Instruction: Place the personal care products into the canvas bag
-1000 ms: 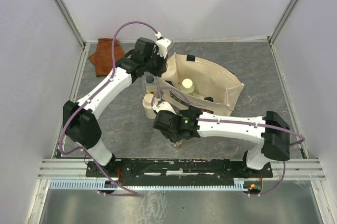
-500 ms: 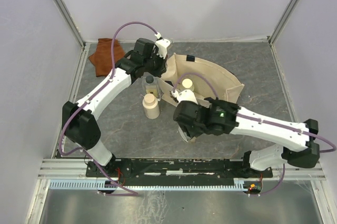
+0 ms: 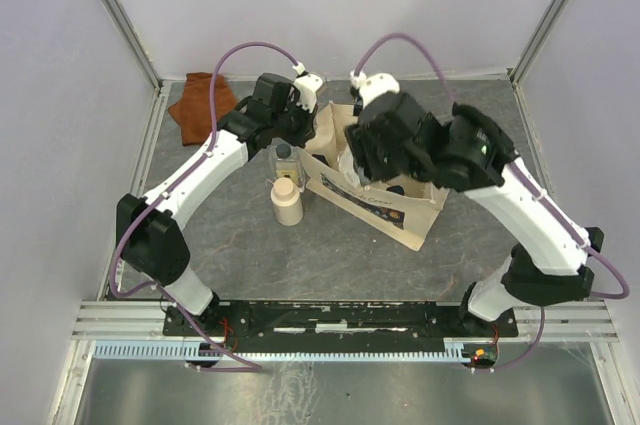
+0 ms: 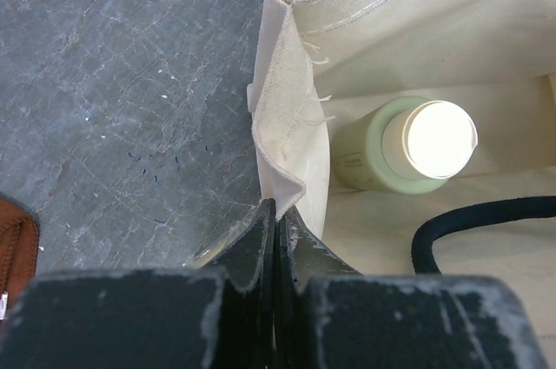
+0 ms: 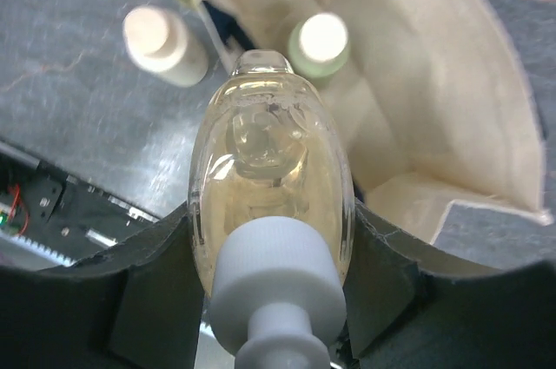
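The beige canvas bag (image 3: 378,207) stands open mid-table, its printed side facing the near edge. My left gripper (image 4: 276,213) is shut on the bag's rim (image 4: 282,82) at its left corner and holds it up. My right gripper (image 5: 271,247) is shut on the amber flat bottle (image 5: 269,169), white cap toward the camera, above the bag's opening (image 5: 434,117). The olive-green bottle (image 4: 408,148) stands inside the bag and also shows in the right wrist view (image 5: 320,43). The cream bottle (image 3: 287,203) and the clear dark-capped bottle (image 3: 285,157) stand on the table left of the bag.
A rust-brown folded cloth (image 3: 200,105) lies at the far left corner. A black bag handle (image 4: 473,217) loops inside the bag. White walls enclose the table on three sides. The arm rail (image 3: 340,320) runs along the near edge.
My right arm has swung from low near the front of the bag up and back over its opening, carrying the amber bottle. The bag's shape is about the same. The left gripper stays on the rim.
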Controlling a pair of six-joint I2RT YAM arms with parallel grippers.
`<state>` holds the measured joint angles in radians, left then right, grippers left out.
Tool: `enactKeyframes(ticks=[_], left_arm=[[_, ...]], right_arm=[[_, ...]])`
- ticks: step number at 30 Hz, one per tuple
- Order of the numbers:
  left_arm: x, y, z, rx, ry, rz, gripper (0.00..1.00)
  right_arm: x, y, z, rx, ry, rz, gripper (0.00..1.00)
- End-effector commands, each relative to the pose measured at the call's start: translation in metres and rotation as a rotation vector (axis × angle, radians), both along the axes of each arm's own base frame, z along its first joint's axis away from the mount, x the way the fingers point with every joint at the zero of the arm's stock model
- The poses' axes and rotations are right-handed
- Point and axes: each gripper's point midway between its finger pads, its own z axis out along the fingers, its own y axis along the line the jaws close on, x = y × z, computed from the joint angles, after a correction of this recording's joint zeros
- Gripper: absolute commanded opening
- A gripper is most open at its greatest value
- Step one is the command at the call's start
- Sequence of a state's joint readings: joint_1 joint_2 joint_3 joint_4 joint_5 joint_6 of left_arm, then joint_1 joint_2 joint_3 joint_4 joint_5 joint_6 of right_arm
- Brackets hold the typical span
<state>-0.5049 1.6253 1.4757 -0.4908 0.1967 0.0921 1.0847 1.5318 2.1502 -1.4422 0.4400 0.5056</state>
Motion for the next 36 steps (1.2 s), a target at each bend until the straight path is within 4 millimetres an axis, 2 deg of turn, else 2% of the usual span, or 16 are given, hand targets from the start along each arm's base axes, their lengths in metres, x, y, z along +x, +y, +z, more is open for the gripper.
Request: enactKeyframes(ticks=[1,3,8,12,16,23,28,36], left_arm=[[-0.005,0.006,0.021,-0.027,-0.044,-0.012,0.03],[-0.005,0.006,0.02,-0.028,-0.042,-0.012,0.03],[-0.006,0.004,0.022,-0.04,-0.037,-0.016,0.03],[-0.008,0.001,0.024,-0.059,-0.018,-0.018,0.03],[-0.009,-0.002,0.029,-0.078,-0.016,-0.025,0.03],[-0.008,-0.002,0.026,-0.077,-0.007,-0.018,0.03],[-0.01,-0.001,0.026,-0.076,-0.007,-0.016,0.03],[-0.009,0.002,0.025,-0.059,-0.013,-0.015,0.03]], right_arm=[[0.04,-0.013,0.051,0.063,-0.149,-0.033,0.21],[0.052,-0.016,0.055,0.065,-0.163,-0.055,0.21],[0.083,-0.025,0.036,0.06,-0.142,-0.131,0.21],[0.1,-0.029,-0.004,0.058,-0.075,-0.209,0.21],[0.111,-0.029,-0.034,0.092,-0.041,-0.283,0.21],[0.131,-0.021,-0.079,0.129,-0.017,-0.404,0.21],[0.144,-0.012,-0.102,0.163,0.0,-0.485,0.21],[0.155,-0.008,-0.134,0.102,0.027,-0.512,0.21]])
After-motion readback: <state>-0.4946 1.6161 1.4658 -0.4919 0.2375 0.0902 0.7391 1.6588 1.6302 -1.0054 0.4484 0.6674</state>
